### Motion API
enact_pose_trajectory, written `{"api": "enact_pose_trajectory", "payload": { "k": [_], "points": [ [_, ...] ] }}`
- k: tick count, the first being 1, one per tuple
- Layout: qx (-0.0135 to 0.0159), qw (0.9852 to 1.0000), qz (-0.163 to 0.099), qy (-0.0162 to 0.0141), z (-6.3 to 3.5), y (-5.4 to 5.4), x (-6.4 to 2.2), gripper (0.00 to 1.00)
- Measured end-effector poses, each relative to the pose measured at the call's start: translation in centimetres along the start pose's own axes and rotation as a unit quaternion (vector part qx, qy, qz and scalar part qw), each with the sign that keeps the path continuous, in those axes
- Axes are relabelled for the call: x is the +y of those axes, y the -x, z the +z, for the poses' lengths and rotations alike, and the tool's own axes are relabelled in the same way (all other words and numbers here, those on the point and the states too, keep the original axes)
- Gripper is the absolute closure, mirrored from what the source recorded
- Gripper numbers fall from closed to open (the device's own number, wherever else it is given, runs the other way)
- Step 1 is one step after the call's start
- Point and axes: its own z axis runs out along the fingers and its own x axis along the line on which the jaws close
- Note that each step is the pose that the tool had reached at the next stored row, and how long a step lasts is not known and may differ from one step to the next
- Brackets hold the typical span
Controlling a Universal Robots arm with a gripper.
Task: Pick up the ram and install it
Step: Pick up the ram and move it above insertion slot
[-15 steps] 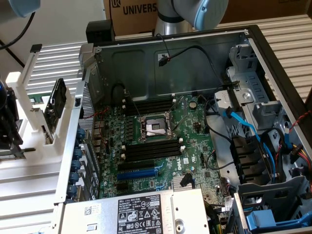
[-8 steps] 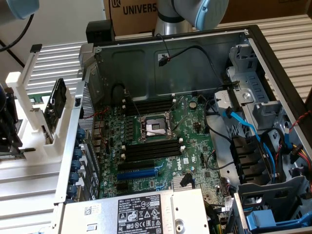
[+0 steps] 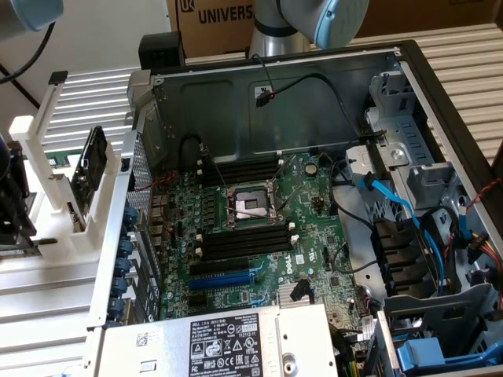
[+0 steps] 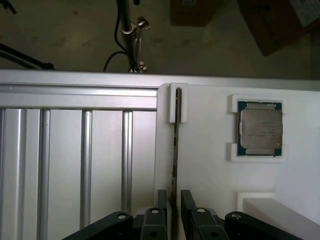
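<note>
The ram [image 4: 174, 145] stands on its long edge in a white holder [image 4: 200, 165], seen edge-on as a thin dark strip, its far end in a white slotted post. My gripper [image 4: 173, 201] hangs over its near end, open, with one black finger [image 4: 161, 199] on each side of the strip and a little apart from it. In the exterior view the ram [image 3: 90, 161] is mostly hidden by the gripper, left of the computer case. The gripper's dark body [image 3: 11, 196] is cut off by that view's left edge.
The open case holds the motherboard [image 3: 259, 212] with black memory slots [image 3: 244, 239] below the processor socket [image 3: 247, 204] and more above it. A blue slot [image 3: 224, 276], cables and drive cages lie around. A processor chip [image 4: 260, 131] rests in the white holder.
</note>
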Motion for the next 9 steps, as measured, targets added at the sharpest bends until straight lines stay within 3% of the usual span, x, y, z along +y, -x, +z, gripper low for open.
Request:
{"api": "enact_pose_trajectory", "payload": {
  "k": [9],
  "points": [
    [-0.0009, 1.0, -0.003, 0.0003, 0.51, 0.35, -0.02, 0.74]
  ]
}}
